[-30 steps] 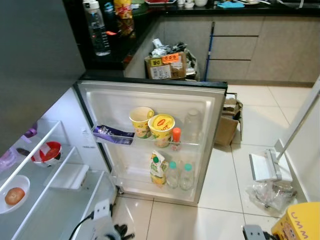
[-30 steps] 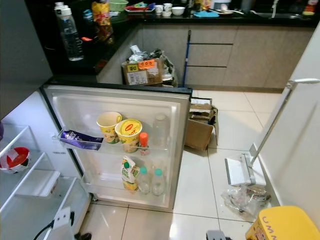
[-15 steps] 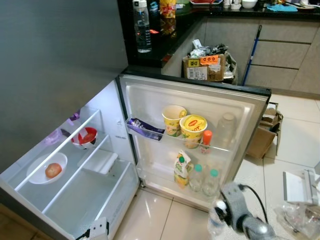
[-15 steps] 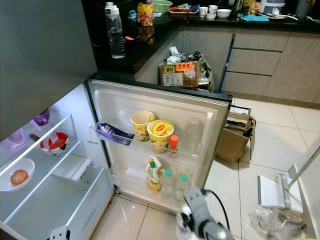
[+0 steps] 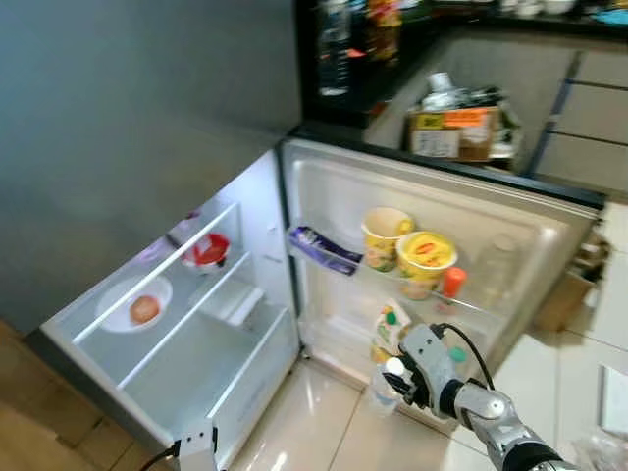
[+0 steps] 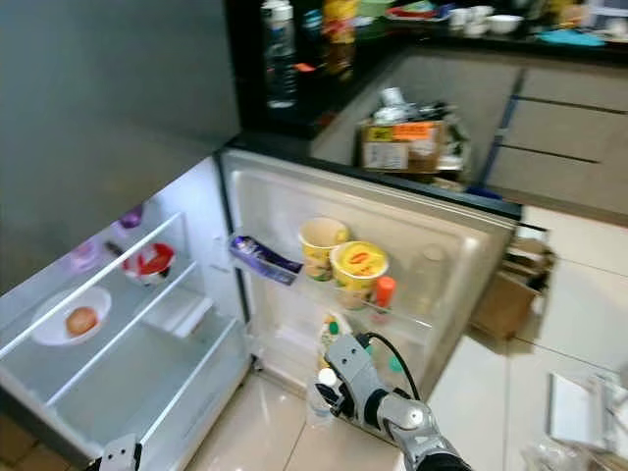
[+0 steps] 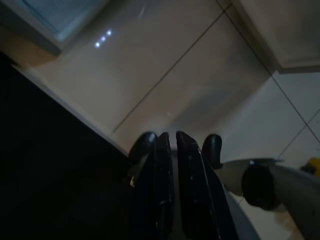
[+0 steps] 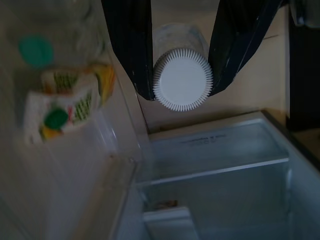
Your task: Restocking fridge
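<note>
Squarely between right hand [image 8: 182, 90] fingers [image 8: 131, 50]: bottle [image 8: 182, 82].

Your open fridge door [image 5: 510, 211] stands right of the shelved fridge compartment [image 5: 186, 334]; two paper cups [image 5: 407, 245] sit in its upper rack.

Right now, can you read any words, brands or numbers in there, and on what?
None reads.
Cardboard box: orange tag and white labels, blurred.
Yellow cup lid: red logo, too blurred.
Purple packet: print too small.
Juice carton: blurred.
Right gripper holds a bottle, cap plain.
</note>
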